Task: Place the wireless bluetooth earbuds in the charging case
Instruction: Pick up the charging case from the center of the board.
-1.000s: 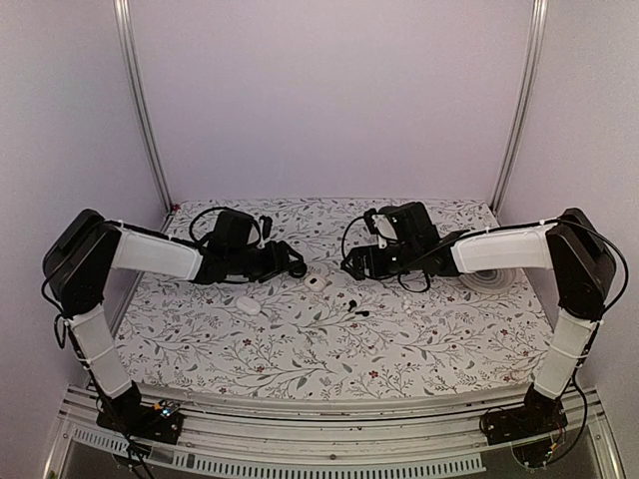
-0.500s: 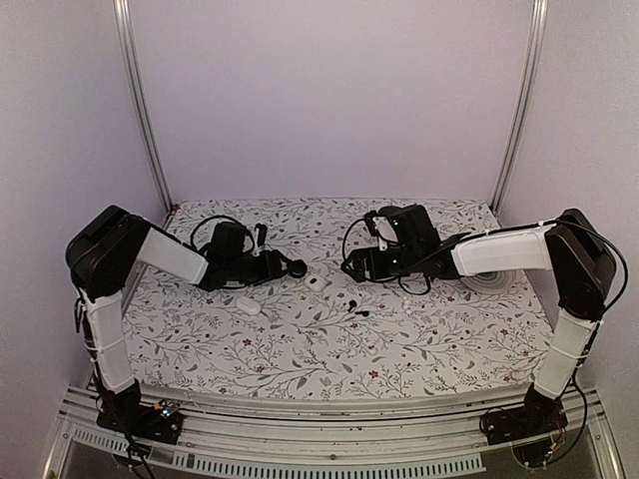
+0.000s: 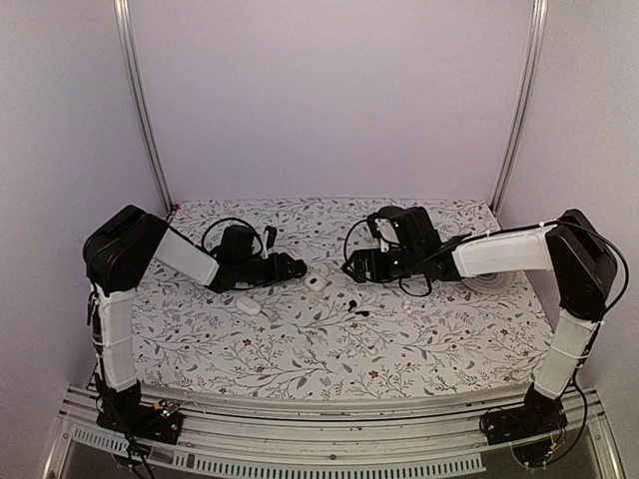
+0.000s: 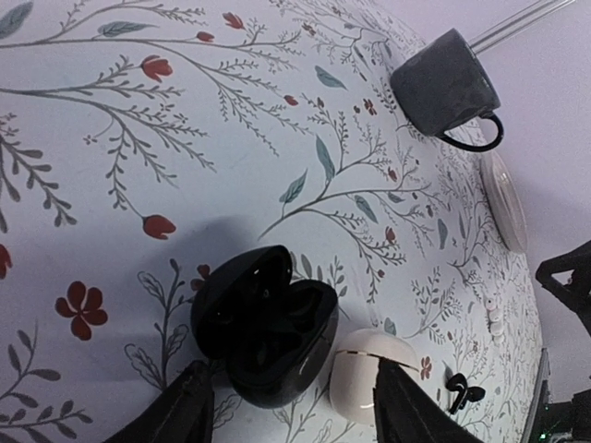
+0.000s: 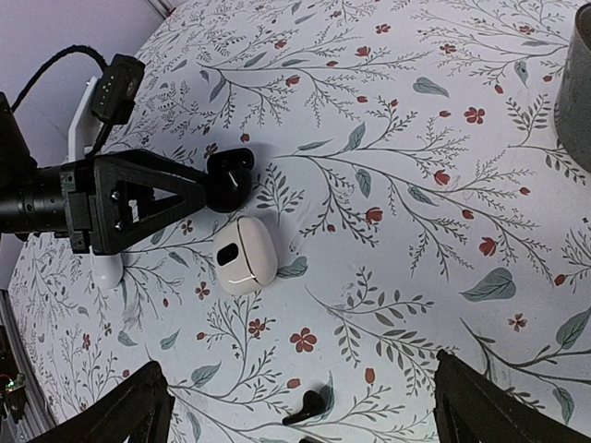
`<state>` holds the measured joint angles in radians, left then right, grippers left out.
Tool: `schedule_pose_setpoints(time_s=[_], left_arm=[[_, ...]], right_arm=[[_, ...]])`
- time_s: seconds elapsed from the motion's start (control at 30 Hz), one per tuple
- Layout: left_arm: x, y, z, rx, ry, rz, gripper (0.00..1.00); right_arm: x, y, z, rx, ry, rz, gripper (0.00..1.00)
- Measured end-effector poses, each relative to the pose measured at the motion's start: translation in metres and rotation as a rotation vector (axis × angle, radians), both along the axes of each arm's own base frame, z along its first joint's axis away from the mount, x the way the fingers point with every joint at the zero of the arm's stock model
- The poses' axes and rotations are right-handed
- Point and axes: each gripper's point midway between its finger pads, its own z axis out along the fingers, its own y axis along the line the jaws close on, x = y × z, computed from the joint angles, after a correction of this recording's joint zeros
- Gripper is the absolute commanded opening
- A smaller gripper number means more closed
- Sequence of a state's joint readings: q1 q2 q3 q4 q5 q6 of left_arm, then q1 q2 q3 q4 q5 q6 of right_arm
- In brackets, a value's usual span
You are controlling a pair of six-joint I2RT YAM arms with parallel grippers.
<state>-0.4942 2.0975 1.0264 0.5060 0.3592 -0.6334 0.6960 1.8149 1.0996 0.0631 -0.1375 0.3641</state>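
Charging case [image 4: 263, 323]: black, glossy, lid swung open, set on the floral tabletop [image 3: 300, 349] a little left of centre, between the fingers of the left hand [image 4: 294, 388]. State of that hand: fingers apart, one on each side of the case, nothing clamped; whether either finger touches the shell cannot be told. Earbuds [image 3: 351, 297]: two small dark nubs, lying loose on the tabletop near each other, to the right of the case and apart from it; neither is seated in a well. White oval case [image 4: 369, 374]: shut, lying just beside the black case, between it and the earbuds. Right hand [image 5: 300, 388]: fingers wide apart, nothing held, poised above the patch where the white oval case and one earbud lie. Grey mug [image 4: 443, 88] and white disc [image 4: 505, 198]: farther off, not involved. Step judged in hand: the open case is bracketed for steadying, and no earbud is yet picked up. Risks noted: the light, slick case may be skidded or its lid knocked shut if the left fingers are closed off-centre; the crowding white oval case may be shoved into it; a tiny earbud may be flicked away or pinched askew, so that it will not match its well.
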Motion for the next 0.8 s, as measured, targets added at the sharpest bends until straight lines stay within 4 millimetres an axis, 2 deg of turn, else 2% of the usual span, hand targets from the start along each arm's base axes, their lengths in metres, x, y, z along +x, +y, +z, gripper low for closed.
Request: schedule_pose_setpoints(time_s=[0.2,0.4,0.53,0.67,0.8], left_arm=[[0.003,-0.012,-0.002,-0.006,-0.011,-0.023,0.55],[0.003,-0.016,-0.002,-0.024,-0.004,-0.027,0.51],[0.005,-0.018,-0.003,-0.039,0.004,-0.023,0.44],[0.007,-0.020,-0.005,-0.049,0.016,-0.017,0.30],[0.007,-0.022,-0.007,-0.054,0.022,-0.023,0.07]], right_arm=[[0.000,0.000,0.000,0.002,0.002,-0.002,1.00],[0.000,0.000,0.000,0.002,0.001,-0.002,1.00],[0.000,0.000,0.000,0.002,0.001,-0.001,0.99],[0.000,0.000,0.000,0.001,0.000,-0.001,0.99],[0.000,0.000,0.000,0.001,0.000,-0.001,0.99]])
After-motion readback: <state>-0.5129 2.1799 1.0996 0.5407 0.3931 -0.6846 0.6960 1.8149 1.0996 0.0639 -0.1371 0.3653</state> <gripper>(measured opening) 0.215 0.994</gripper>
